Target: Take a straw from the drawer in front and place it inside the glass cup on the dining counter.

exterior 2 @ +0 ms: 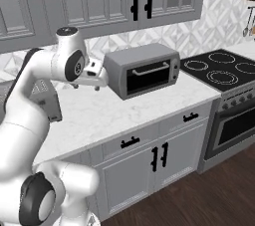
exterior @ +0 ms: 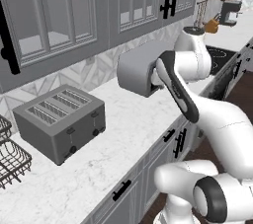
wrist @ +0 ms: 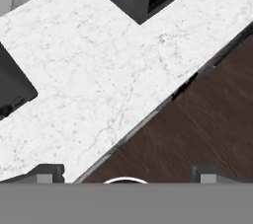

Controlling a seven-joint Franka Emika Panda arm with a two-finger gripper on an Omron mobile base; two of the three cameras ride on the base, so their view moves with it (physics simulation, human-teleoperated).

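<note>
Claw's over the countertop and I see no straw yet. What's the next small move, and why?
Probably lower the claw past the counter edge toward the black handle of the drawer. The drawer is shut, and the claw hangs above the marble with its fingers apart.

The arm is built of glossy white rounded links, joined by dark grey to black bands at each joint. A grey cap is seen on its topmost joint. Two small dark fingertips are seen, blunt and squared.
</note>
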